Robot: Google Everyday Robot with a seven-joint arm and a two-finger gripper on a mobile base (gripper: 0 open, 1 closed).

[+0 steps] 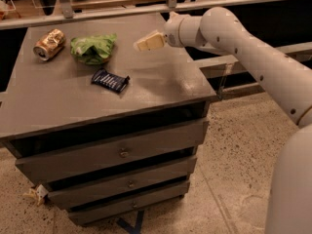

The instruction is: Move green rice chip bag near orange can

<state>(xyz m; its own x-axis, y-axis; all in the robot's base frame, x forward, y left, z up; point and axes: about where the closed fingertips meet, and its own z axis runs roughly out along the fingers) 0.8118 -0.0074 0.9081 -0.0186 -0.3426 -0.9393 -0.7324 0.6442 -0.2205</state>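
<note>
The green rice chip bag [92,48] lies on the grey cabinet top [156,84] at the back left. The orange can [49,44] lies on its side just left of the bag, a small gap between them. My gripper [146,43] hangs above the cabinet top to the right of the bag, apart from it, with nothing in it. The arm reaches in from the right.
A flat dark blue wrapper [110,80] lies in front of the bag. The cabinet has three drawers [122,152] below. A metal rail and shelf [146,6] run behind the cabinet. Speckled floor lies to the right.
</note>
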